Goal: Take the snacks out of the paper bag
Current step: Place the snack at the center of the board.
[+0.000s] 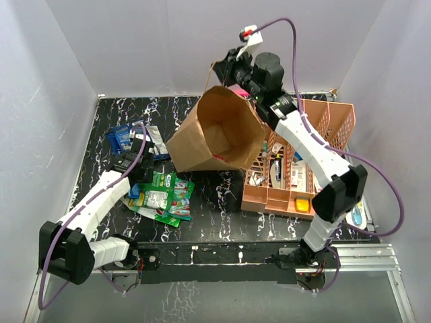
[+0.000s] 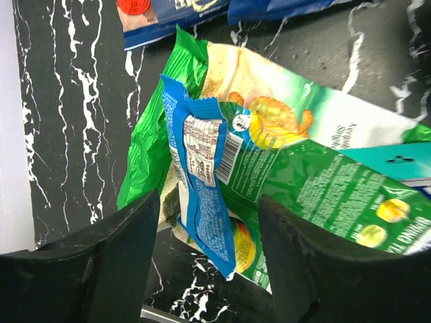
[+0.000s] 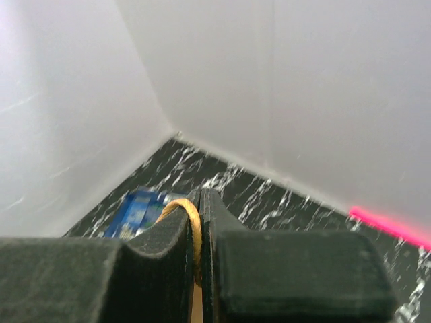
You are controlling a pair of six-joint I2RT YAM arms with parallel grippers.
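Several snacks (image 1: 161,195), green and blue packets, already lie on the table (image 1: 222,208) at left. The paper bag (image 1: 202,131) hangs tilted, its mouth toward the overhead camera. A red sliver (image 1: 217,156) shows low inside, so I judge at least one packet is left.

My right wrist view shows the right gripper (image 3: 201,202) jaws pinched together on the bag's twisted handle (image 3: 192,225). Only my left wrist view shows the left gripper (image 2: 209,222) jaws apart, either side of a blue packet (image 2: 202,175), seemingly not touching it.

Black white-veined table (image 1: 215,222), green snack packets (image 1: 163,195) piled front-left, blue packets (image 1: 122,138) behind them near left wall, peach lattice basket (image 1: 276,202) on right side
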